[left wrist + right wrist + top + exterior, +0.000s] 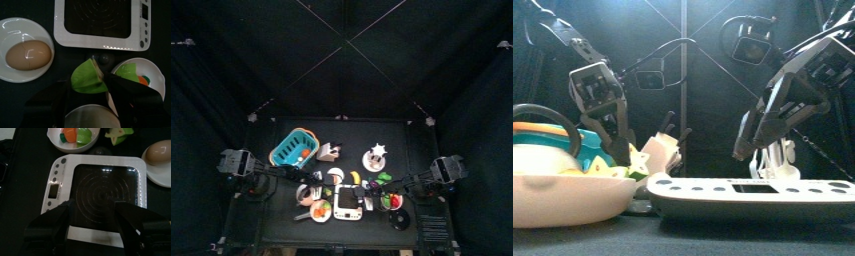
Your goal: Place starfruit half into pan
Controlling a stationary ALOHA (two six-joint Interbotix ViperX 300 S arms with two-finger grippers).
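Note:
My left gripper is shut on a green starfruit half and holds it above the table, between a white plate with a brown egg and a white bowl of green and orange pieces. The starfruit half also shows in the right wrist view. My right gripper is open and empty, hanging over a white flat device with a black round-marked top. I can pick out a silver pan in the left wrist view.
The white device lies at the table's front middle. A blue basket stands at the back left. A white bowl is near the front left edge. A silver pan lies under the left gripper.

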